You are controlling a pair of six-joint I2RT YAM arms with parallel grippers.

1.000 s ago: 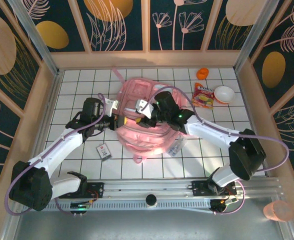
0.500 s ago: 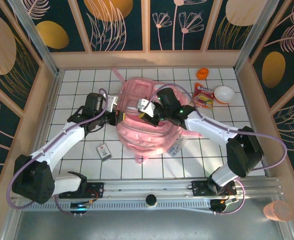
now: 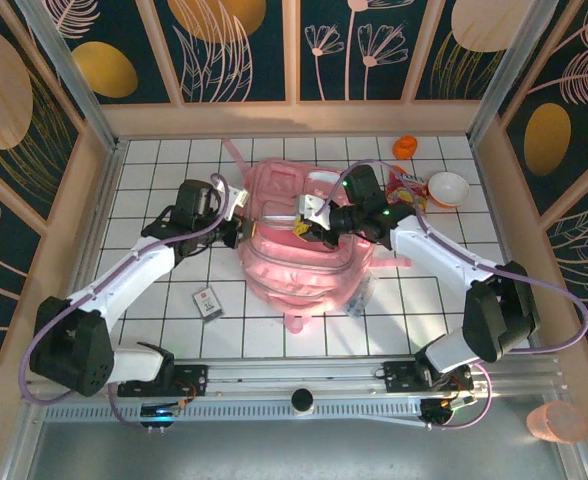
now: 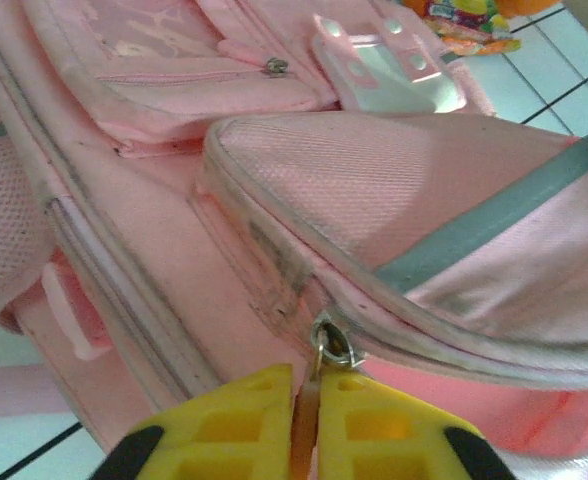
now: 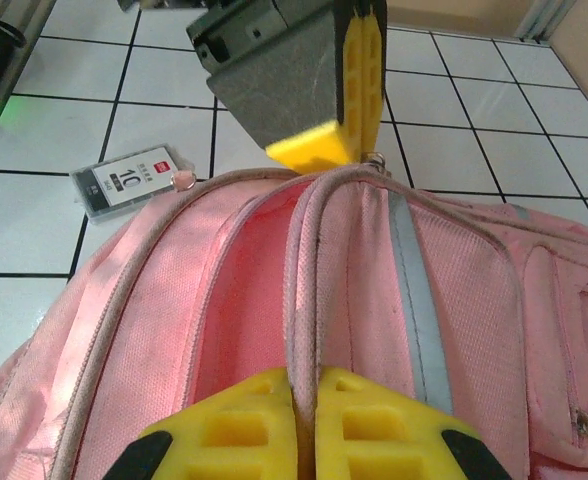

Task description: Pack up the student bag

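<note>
Card case (image 3: pixel 206 301) on tiles; white bowl (image 3: pixel 448 188) beside snack pouch (image 3: pixel 410 193); orange cap (image 3: pixel 405 147) nearby.

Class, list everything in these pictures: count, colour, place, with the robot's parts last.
student bag: one, pale pink, table centre.
zip pulls: at least two, metal, on the bag's zips.
card holder: one, clear, near-left of the bag.
bowl: one, white with pink rim, far right.
snack packet: one, orange-red, beside the bowl.
orange object: one, orange, far right corner.
pink cup: one, translucent pink, off the table, near right.
left gripper: one, yellow fingers, shut on a zip pull.
right gripper: one, yellow fingers, shut on the bag's opening edge.
</note>
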